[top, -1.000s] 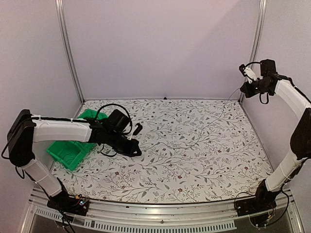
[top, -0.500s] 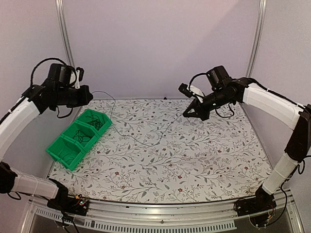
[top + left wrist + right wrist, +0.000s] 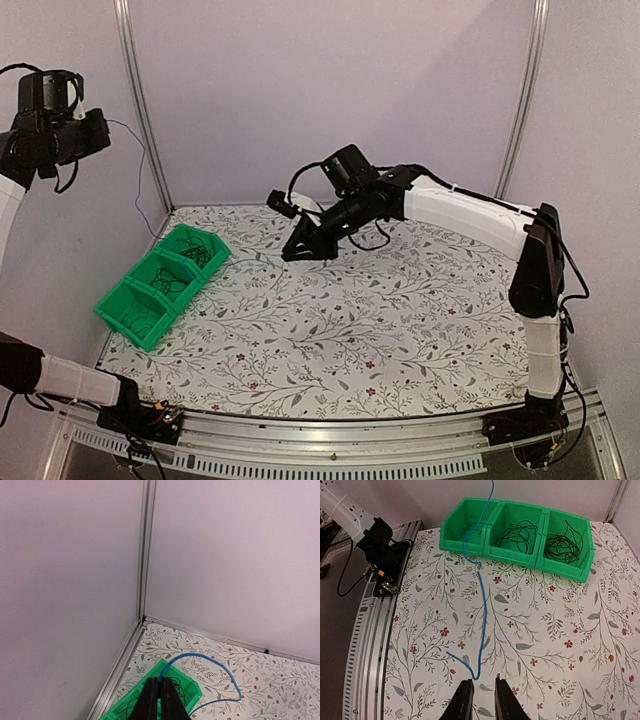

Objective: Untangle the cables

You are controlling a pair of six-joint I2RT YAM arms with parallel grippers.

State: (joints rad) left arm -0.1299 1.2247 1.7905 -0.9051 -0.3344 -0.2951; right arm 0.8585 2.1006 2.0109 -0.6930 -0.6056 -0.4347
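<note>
Pinching the string-thin bright blue cable (image 3: 482, 602), the left pincer (image 3: 161, 681) held it high. The right pincer (image 3: 483, 682) stood slightly spread. Light and limp, the cable seemed best gripped at its loose end.

We see the thin blue cable (image 3: 482, 595) running from 12 to 6 o'clock, kinked end on the tabletop (image 3: 545, 645); dark cables (image 3: 519, 534) lie coiled in the green bin (image 3: 512, 557).
</note>
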